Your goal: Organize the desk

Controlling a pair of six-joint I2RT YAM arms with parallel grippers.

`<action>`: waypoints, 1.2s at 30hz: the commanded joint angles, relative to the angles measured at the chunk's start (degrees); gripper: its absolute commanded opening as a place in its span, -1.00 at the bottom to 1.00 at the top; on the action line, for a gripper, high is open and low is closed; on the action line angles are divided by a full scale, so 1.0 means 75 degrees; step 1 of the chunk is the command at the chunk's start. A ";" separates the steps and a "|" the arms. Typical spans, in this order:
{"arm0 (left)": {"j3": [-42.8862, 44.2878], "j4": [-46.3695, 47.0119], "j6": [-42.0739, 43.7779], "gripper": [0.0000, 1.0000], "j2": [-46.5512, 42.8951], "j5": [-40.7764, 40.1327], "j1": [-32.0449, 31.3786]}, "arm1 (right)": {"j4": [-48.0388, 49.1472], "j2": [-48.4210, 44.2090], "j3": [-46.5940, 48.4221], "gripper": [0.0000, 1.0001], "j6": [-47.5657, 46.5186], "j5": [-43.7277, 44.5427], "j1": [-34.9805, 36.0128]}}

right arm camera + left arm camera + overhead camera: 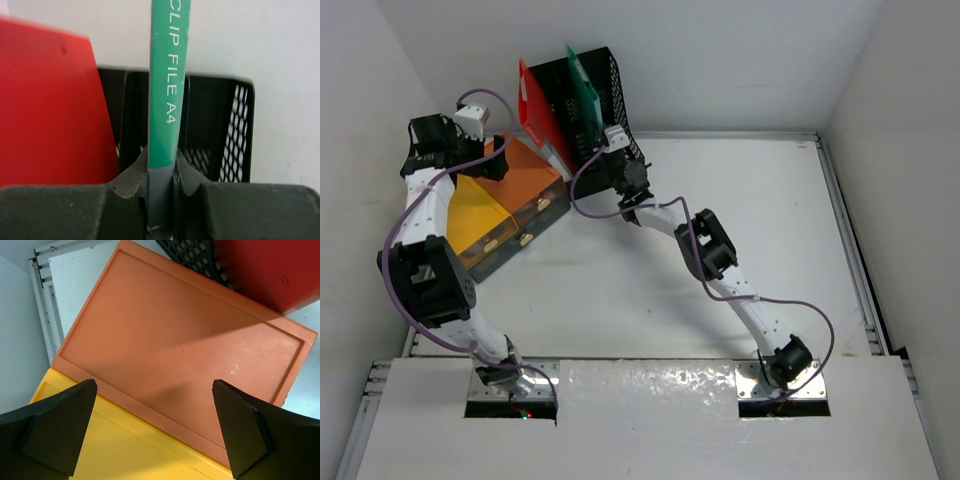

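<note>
The left arm (423, 212) and right arm (750, 305) are white links joined by bulky black housings, each trailed by a looping purple cable (572, 190). Silver base plates (752, 385) anchor them. The left hand's fingers (55, 432) are matte black wedges.

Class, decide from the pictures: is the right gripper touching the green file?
Touching. The right wrist view shows the right gripper closed on the green file, both fingers pressed against its sides with no gap.
</note>
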 commanded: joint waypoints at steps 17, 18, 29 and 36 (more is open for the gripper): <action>0.0244 -0.0425 0.0019 0.99 -0.1564 0.0007 0.0111 | 0.0651 -0.6422 -0.7685 0.98 0.0516 0.0584 -0.0127; 0.0011 -0.0449 0.0031 0.99 -0.1891 -0.0133 0.0134 | -0.0198 -0.6954 -0.8665 0.98 0.0656 0.0468 -0.0186; -0.2485 -0.1105 0.0640 0.99 -0.4479 -0.1035 0.0275 | -0.7975 -1.2405 -1.2515 0.98 0.3913 0.0349 -0.2105; -0.4524 -0.1188 0.1027 0.99 -0.6380 -0.2218 0.0298 | -0.8617 -1.4713 -1.5036 0.98 0.4208 0.0853 -0.2518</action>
